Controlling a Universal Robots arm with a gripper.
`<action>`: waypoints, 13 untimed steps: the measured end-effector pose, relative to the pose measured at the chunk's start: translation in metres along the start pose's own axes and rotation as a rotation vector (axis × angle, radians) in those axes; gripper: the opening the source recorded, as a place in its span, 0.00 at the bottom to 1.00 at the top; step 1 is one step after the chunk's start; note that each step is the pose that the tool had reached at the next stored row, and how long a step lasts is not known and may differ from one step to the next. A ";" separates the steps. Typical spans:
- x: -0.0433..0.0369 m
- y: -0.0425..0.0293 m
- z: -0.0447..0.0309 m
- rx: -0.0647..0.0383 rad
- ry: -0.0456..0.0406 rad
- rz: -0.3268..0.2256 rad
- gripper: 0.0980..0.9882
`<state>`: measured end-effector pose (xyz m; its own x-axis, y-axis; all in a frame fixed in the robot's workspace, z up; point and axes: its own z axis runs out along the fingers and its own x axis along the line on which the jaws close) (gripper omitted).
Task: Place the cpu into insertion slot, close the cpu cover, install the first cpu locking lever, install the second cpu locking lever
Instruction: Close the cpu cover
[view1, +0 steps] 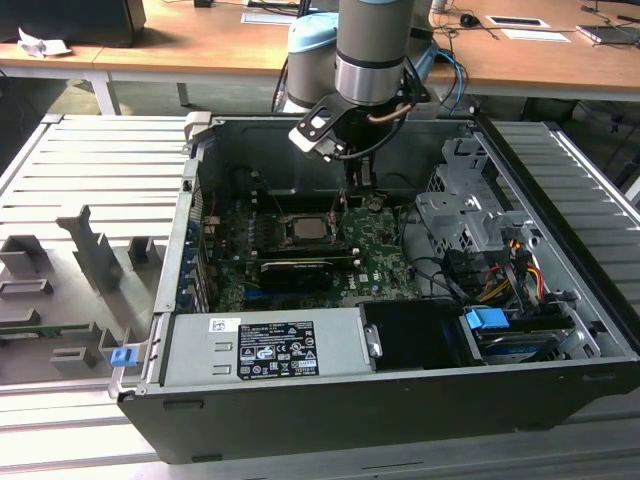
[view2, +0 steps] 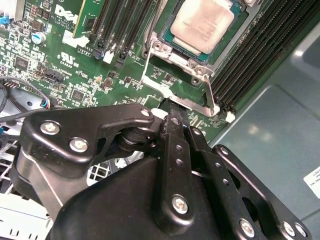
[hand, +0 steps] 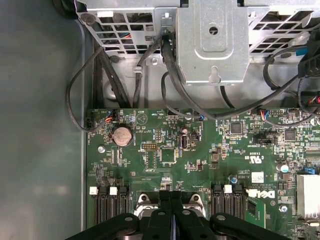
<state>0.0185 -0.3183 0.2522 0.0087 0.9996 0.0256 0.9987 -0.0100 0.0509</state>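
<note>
fingers (view2: 172, 131) pressed together, no real gap in both wrist views, nothing visible between them. gripper (view2: 169, 104) tip is right at the free edge of the cpu cover (view2: 210, 95); touching it or pinching it, can't tell. cover is tilted up off the socket, its window frame standing between the tips and the chip, not lying flat. cpu (view2: 205, 22) sits in the insertion slot (view2: 161, 47), metal face up, square to the rim. my read: step one done, cover closing in hand but not finished, both locking levers left. can't pick the levers out as latched, and with the cover up they couldn't be. second wrist view gives the cpu, slot and cover edge. first wrist view looks the other way over the closed fingers, across the green board (hand: 200, 150) to a coin cell (hand: 121, 135), cables and the metal drive cage (hand: 212, 40). exterior view adds context: arm (view1: 372, 50) reaching down into the open case (view1: 400, 400), cpu mid-board beside the gripper.
</note>
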 end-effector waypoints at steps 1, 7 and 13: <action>0.0000 -0.0002 0.0000 0.000 0.0000 0.000 0.01; 0.0000 -0.0016 -0.0001 0.000 -0.0001 0.000 0.01; 0.0000 -0.0029 -0.0001 0.000 0.0000 0.000 0.01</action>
<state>0.0155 -0.3183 0.2522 0.0086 0.9996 0.0256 0.9987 -0.0099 0.0509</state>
